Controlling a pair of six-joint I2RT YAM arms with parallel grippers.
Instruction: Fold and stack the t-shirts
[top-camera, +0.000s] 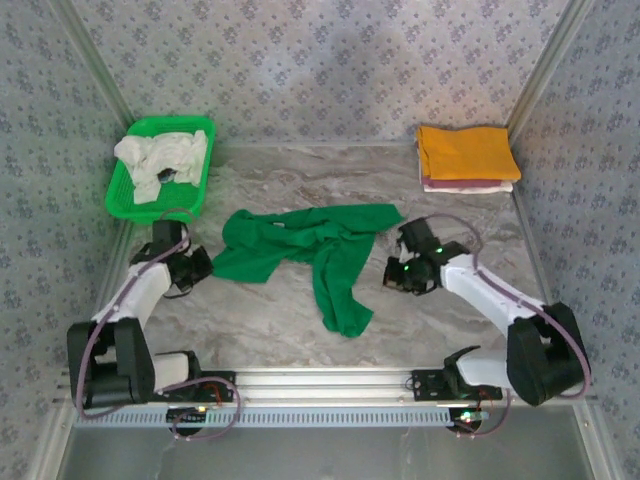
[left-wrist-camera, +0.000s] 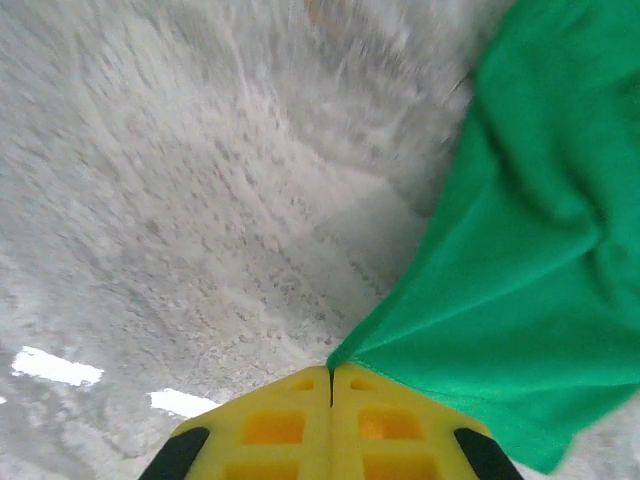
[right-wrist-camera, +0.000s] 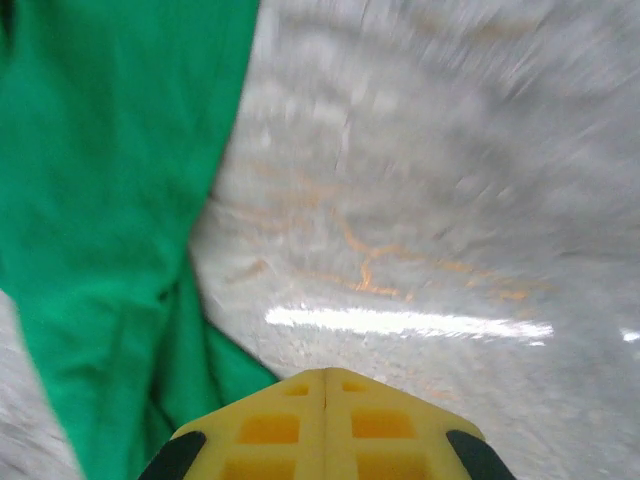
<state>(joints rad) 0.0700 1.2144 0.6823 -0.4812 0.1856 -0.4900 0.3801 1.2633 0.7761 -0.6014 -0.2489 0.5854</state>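
A bright green t-shirt (top-camera: 310, 250) lies crumpled and spread across the middle of the marble table, with one part trailing toward the front. My left gripper (top-camera: 205, 265) is at the shirt's left edge. In the left wrist view its yellow jaws (left-wrist-camera: 331, 372) are shut on a corner of the green cloth (left-wrist-camera: 540, 250), which fans out to the right. My right gripper (top-camera: 392, 272) sits just right of the shirt. It is shut (right-wrist-camera: 326, 375) with nothing pinched at the tips, and the green cloth (right-wrist-camera: 110, 200) lies beside it on the left.
A folded orange-yellow t-shirt (top-camera: 465, 150) tops a small stack on pale shirts (top-camera: 470, 185) at the back right. A green mesh basket (top-camera: 125, 195) at the back left holds whitish shirts (top-camera: 160, 160). Patterned walls close in the table on three sides.
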